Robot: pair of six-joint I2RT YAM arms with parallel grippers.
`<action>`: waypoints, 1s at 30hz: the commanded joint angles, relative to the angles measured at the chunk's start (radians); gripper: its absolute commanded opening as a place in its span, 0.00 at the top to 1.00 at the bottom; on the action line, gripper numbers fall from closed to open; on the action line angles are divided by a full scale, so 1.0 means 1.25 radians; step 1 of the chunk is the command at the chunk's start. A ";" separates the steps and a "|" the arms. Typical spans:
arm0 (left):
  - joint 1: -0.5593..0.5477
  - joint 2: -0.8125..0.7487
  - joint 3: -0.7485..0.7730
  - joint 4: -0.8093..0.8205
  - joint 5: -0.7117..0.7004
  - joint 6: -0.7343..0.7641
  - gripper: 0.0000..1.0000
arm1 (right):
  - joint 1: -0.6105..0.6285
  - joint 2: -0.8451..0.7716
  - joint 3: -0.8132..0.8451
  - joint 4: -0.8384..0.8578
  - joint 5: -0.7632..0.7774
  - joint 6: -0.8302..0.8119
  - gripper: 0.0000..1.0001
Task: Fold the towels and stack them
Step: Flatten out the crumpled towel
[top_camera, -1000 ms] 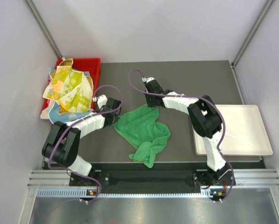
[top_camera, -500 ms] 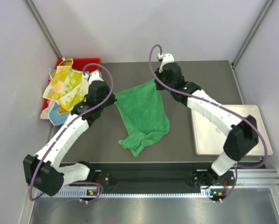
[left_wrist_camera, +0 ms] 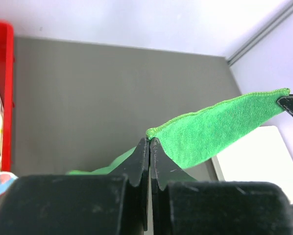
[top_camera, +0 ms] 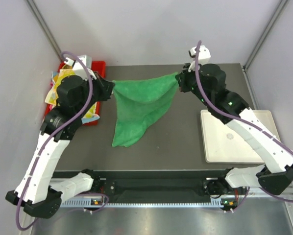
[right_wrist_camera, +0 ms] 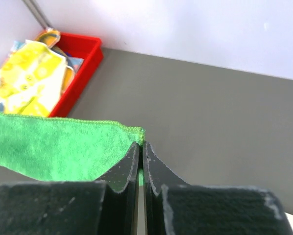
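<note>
Left arm pose: rises from its base at the near left, runs up the left side, and bends inward beside the red bin [top_camera: 96, 65]; the wrist points right, toward the table centre.
Left gripper [top_camera: 109, 90]: jaws closed, pinching the left top corner of the green towel [top_camera: 139, 105]; the wrist view shows the fingertips [left_wrist_camera: 142, 149] pressed together with the hem between them.
Right arm pose: extends from its base at the near right, crosses above the white tray [top_camera: 264, 147], and reaches to the far centre; the wrist points left.
Right gripper [top_camera: 180, 81]: jaws closed, clamping the right top corner of the same towel.
Green towel position: lifted above the grey table [top_camera: 185, 142], top edge stretched between both grippers with a slight sag; the body hangs and narrows to a point at the near left. Contact between that point and the table cannot be determined.
Remaining towels [right_wrist_camera: 24, 78]: yellow patterned cloths heaped in the red bin, partly behind the left arm.
Tray: lies flat at the right edge of the table.
</note>
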 commanded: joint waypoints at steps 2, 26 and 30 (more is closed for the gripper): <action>-0.003 -0.025 0.102 -0.051 0.054 0.061 1.00 | 0.050 -0.065 0.087 -0.046 0.034 -0.024 1.00; -0.003 -0.042 0.318 -0.089 0.087 0.031 1.00 | 0.183 -0.124 0.351 -0.154 0.019 -0.028 1.00; -0.003 0.018 0.264 -0.047 0.014 0.026 1.00 | 0.175 -0.071 0.321 -0.126 0.123 -0.077 1.00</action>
